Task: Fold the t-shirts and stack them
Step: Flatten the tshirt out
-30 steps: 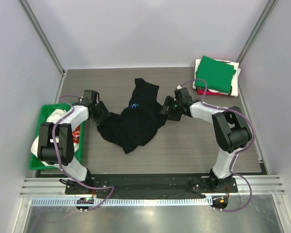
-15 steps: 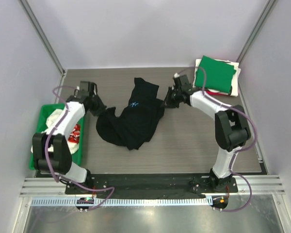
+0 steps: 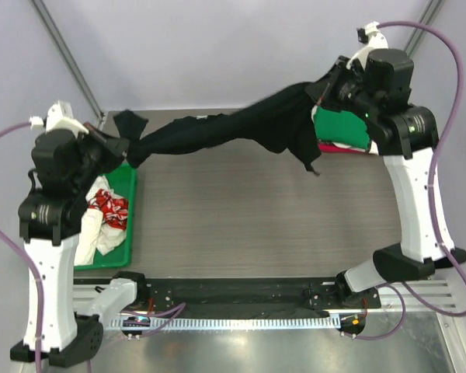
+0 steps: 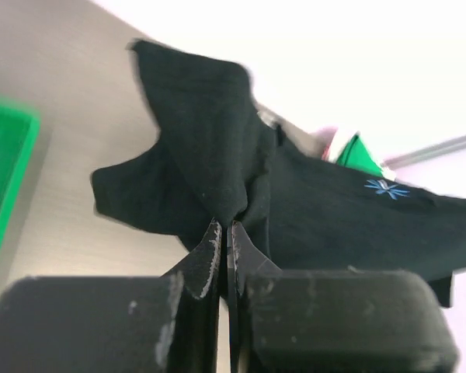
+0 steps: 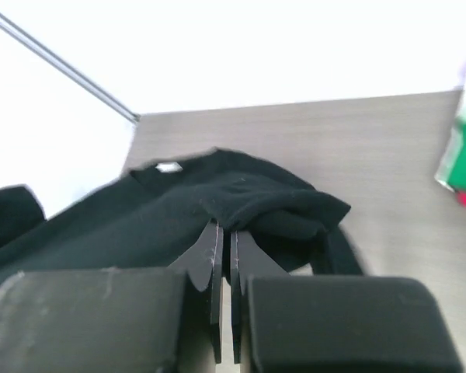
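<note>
A large black t-shirt hangs stretched in the air above the far part of the table, between both raised arms. My left gripper is shut on its left end, the cloth pinched at my fingertips. My right gripper is shut on its right end, a bunched fold caught between the tips. A loose part of the shirt dangles below the right grip. A folded green t-shirt lies on a white and a red one at the far right.
A green plastic tray at the left edge holds crumpled white and red cloth. The brown table top spreads below the hanging shirt. Grey walls close in the back and sides.
Both grippers have shut on the black t-shirt and lifted it off the table. The arms rose and moved apart, pulling the shirt out lengthwise.
</note>
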Controlling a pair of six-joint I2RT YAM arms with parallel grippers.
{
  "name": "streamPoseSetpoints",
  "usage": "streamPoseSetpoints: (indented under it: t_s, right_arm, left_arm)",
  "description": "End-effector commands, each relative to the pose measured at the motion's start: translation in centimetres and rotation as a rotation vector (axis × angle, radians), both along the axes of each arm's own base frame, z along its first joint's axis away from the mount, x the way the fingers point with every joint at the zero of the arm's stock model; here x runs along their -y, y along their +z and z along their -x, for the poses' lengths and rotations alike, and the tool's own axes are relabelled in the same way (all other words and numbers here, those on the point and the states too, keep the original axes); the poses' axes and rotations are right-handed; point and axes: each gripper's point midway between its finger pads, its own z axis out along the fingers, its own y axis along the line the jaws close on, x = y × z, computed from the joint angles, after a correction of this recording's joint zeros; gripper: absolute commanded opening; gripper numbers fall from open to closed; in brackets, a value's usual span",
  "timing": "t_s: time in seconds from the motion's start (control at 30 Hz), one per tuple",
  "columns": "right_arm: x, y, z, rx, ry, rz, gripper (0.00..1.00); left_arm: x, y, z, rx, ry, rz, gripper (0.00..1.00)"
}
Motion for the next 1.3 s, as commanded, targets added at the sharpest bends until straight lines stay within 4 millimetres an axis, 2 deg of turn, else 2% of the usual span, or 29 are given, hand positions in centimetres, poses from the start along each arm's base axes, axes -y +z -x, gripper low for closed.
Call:
streamPoseSetpoints:
  t_s: [0.0,0.03,0.07,0.1,0.13,0.17,0.27,0.43,0.53,0.6,0.63,0.67,0.7,0.77,0.8,0.83,0.87,0.9,0.93,0.97,1.0,1.03,1.07,1.1,1.13,1.17,1.2,1.23,1.27]
  right_arm:
    - [3.3,-6.4,1.4,-0.2,-0.109,0.146,0.01]
    - [3.6,-8.3,1.6,-0.241,-0.115,0.161,0.01]
    - [3.8,-9.1,1.9,-0.256,-0.12,0.165,0.01]
    - [4.2,-8.5,2.8,-0.229,-0.124,0.151,0.01]
    - [4.2,-10.7,3.2,-0.277,-0.122,0.16,0.01]
    - [4.3,-11.2,3.7,-0.279,-0.119,0.155,0.01]
    - [4.2,-13.0,5.4,-0.304,-0.099,0.137,0.01]
    - [3.9,-16.0,6.6,-0.36,-0.063,0.138,0.01]
    - [3.9,-14.9,6.1,-0.331,-0.068,0.129,0.01]
    - [3.6,-14.4,4.6,-0.327,-0.071,0.14,0.01]
    - [3.3,-12.1,3.5,-0.278,-0.067,0.128,0.01]
    - [2.8,-11.3,2.7,-0.264,-0.049,0.119,0.01]
    - [1.8,-10.2,0.3,-0.247,-0.031,0.114,0.01]
    - [-0.1,-9.1,-2.0,-0.233,0.034,0.086,0.01]
    - [-2.5,-12.0,-5.0,-0.309,0.113,0.072,0.01]
    - [-3.4,-9.2,-6.5,-0.236,0.142,0.051,0.13]
    - [-4.1,-10.3,-8.6,-0.261,0.147,0.056,0.34]
    - [-3.7,-12.9,-8.8,-0.373,0.128,0.095,0.63]
    - [-4.4,-13.3,-12.6,-0.327,0.109,0.092,0.69]
    - [-4.0,-13.6,-11.6,-0.363,0.113,0.09,0.73]
    - [-4.1,-15.3,-11.7,-0.418,0.11,0.097,0.76]
    - [-3.9,-17.5,-9.5,-0.48,0.042,0.223,0.77]
    - [-3.9,-18.2,-8.7,-0.47,0.025,0.321,0.79]
    - [-4.5,-21.0,-7.5,-0.51,0.035,0.389,0.81]
    - [-5.2,-21.6,-6.4,-0.501,0.039,0.423,0.82]
    - [-6.6,-19.3,-3.9,-0.448,0.069,0.377,0.82]
    - [-7.9,-18.7,-3.7,-0.394,0.09,0.324,0.82]
    - [-8.1,-22.9,-1.6,-0.485,0.124,0.329,0.82]
    - [-8.6,-20.7,0.5,-0.429,0.141,0.261,0.81]
  left_arm:
    - [0.3,-6.8,2.3,-0.194,-0.006,0.025,0.0]
    - [0.4,-10.3,2.6,-0.271,-0.009,0.027,0.01]
    - [0.4,-11.3,3.0,-0.282,-0.006,0.031,0.02]
    - [0.8,-12.2,4.0,-0.291,-0.029,0.045,0.02]
    - [0.8,-13.3,4.4,-0.308,-0.03,0.045,0.02]
    - [0.7,-15.5,4.8,-0.355,-0.028,0.041,0.02]
    - [0.9,-17.1,5.7,-0.37,-0.045,0.038,0.02]
    - [1.5,-17.3,6.2,-0.376,-0.082,0.051,0.01]
    - [1.5,-15.8,6.1,-0.341,-0.083,0.053,0.0]
    - [1.4,-14.4,6.0,-0.313,-0.084,0.053,0.0]
    - [1.4,-13.8,6.0,-0.298,-0.082,0.055,0.0]
    - [1.5,-13.5,5.7,-0.298,-0.081,0.058,0.0]
    - [1.5,-12.6,5.6,-0.28,-0.079,0.062,0.0]
    - [1.7,-12.2,5.0,-0.281,-0.071,0.095,0.0]
    - [2.4,-12.2,4.6,-0.292,-0.092,0.121,0.0]
    - [2.7,-12.3,4.3,-0.295,-0.099,0.139,0.0]
    - [2.9,-13.0,3.5,-0.301,-0.095,0.155,0.0]
    - [3.1,-14.2,2.7,-0.344,-0.098,0.154,0.0]
    - [3.4,-14.8,2.5,-0.37,-0.113,0.153,0.0]
    - [3.4,-15.9,2.4,-0.406,-0.123,0.137,0.01]
    - [3.6,-16.7,2.2,-0.441,-0.132,0.129,0.01]
    - [3.6,-17.7,1.9,-0.475,-0.139,0.118,0.01]
    - [3.5,-19.0,1.8,-0.501,-0.137,0.104,0.03]
    - [3.2,-19.8,1.8,-0.513,-0.133,0.085,0.03]
    - [2.7,-20.7,1.5,-0.526,-0.11,0.064,0.03]
    - [2.5,-21.2,0.9,-0.517,-0.097,0.053,0.04]
    - [2.3,-22.4,0.8,-0.539,-0.089,0.038,0.05]
    - [2.1,-23.3,0.4,-0.566,-0.082,0.028,0.04]
    - [2.1,-23.6,0.0,-0.568,-0.08,0.023,0.04]
